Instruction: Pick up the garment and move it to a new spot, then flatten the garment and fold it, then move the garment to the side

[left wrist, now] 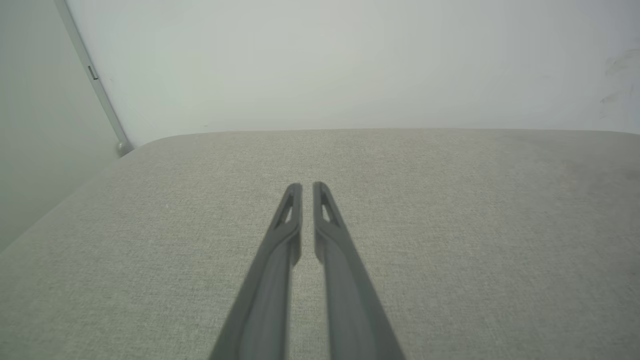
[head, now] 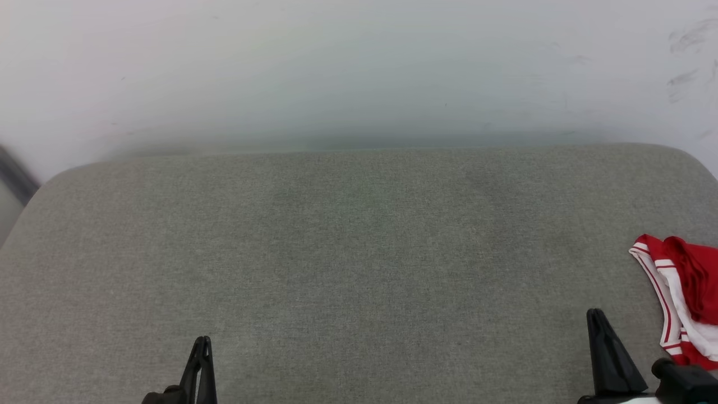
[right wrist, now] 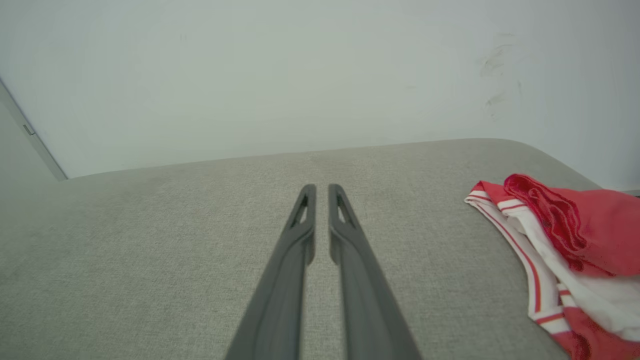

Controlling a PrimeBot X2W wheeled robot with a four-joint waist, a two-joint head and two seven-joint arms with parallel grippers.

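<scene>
The garment [head: 681, 297] lies bunched at the far right edge of the grey fabric surface [head: 359, 247]. It is red with white parts and red-and-white striped trim; any letters or number are hidden in the folds. My right gripper [head: 598, 315] is low at the right, a little left of the garment, shut and holding nothing. In the right wrist view the garment [right wrist: 565, 240] lies to the right of that gripper [right wrist: 322, 189]. My left gripper [head: 202, 342] sits at the lower left, far from the garment. In the left wrist view my left gripper [left wrist: 307, 187] is shut over bare fabric.
A pale wall [head: 359, 67] rises right behind the surface's rounded back edge, with dark scuffs [head: 687, 39] at the upper right. A thin metal rail [left wrist: 95, 80] slants down the wall past the surface's left corner. The surface drops off at left and right.
</scene>
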